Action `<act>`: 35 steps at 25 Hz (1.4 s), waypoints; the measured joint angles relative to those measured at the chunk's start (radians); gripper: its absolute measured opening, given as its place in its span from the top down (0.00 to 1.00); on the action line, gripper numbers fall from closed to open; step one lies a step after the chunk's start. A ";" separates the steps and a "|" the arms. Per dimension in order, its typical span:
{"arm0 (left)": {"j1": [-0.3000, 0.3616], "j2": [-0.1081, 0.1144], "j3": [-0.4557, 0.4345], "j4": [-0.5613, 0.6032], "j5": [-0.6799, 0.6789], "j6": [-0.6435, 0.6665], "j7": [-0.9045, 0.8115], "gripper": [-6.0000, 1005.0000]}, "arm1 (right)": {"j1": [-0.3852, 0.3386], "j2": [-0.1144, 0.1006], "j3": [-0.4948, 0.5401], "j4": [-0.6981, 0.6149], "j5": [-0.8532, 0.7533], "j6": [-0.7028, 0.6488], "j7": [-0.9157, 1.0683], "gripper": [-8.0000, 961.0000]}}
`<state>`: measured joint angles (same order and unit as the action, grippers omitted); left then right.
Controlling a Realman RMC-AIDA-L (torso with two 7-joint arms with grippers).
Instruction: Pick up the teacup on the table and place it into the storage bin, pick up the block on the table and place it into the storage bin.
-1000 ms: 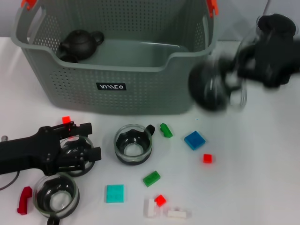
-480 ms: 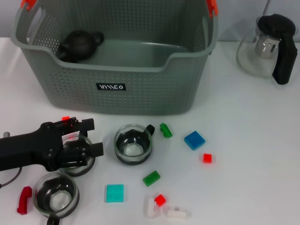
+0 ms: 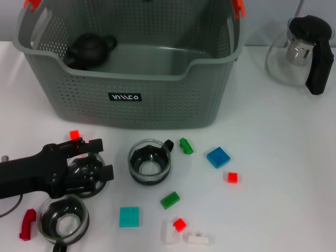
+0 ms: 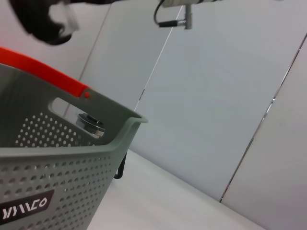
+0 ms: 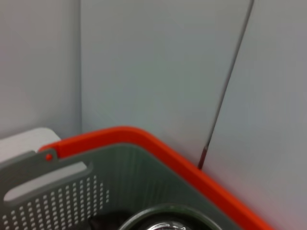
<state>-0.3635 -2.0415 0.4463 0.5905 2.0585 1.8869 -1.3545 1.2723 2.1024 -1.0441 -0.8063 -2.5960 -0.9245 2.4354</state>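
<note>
Lower left of head view: left gripper [image 3: 86, 170] well above the table, fingers spread over a glass teacup [image 3: 84, 169], not visibly clamped. Second teacup [image 3: 63, 221] nearer the bottom edge, a third [image 3: 149, 161] mid-frame; blocks scattered, e.g. blue block [image 3: 218, 156]. Storage bin [image 3: 157, 100] across the top, black teapot [image 3: 89, 50] inside. Step: right gripper carrying a teacup to the bin. Next: lower it into the bin, open. Right gripper's own fingers not seen; its wrist view shows the bin's rim close by.

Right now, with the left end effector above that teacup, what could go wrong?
1. The left end effector hovers well above a teacup with a second teacup close beside it; lowering may knock that one.
2. A small red block lies well below the end effector and could be swept aside if it comes down.
3. The storage bin has a tall front wall; a low carry may clip it.
</note>
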 joint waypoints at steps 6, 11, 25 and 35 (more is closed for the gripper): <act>0.001 -0.004 0.000 -0.002 0.000 -0.003 0.004 0.12 | 0.085 -0.005 -0.063 0.273 -0.004 0.198 0.003 0.93; -0.009 -0.007 0.004 -0.018 0.006 -0.008 0.007 0.12 | 0.117 0.002 -0.099 0.396 0.000 0.309 0.005 0.93; -0.009 -0.015 0.012 -0.026 0.010 -0.034 0.010 0.12 | 0.115 0.011 -0.126 0.549 0.005 0.428 -0.006 0.93; -0.012 -0.017 0.012 -0.026 0.012 -0.039 0.011 0.12 | 0.115 0.018 -0.143 0.572 0.006 0.445 -0.008 0.93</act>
<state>-0.3760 -2.0587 0.4587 0.5645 2.0710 1.8478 -1.3438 1.3874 2.1199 -1.1871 -0.2341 -2.5903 -0.4799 2.4271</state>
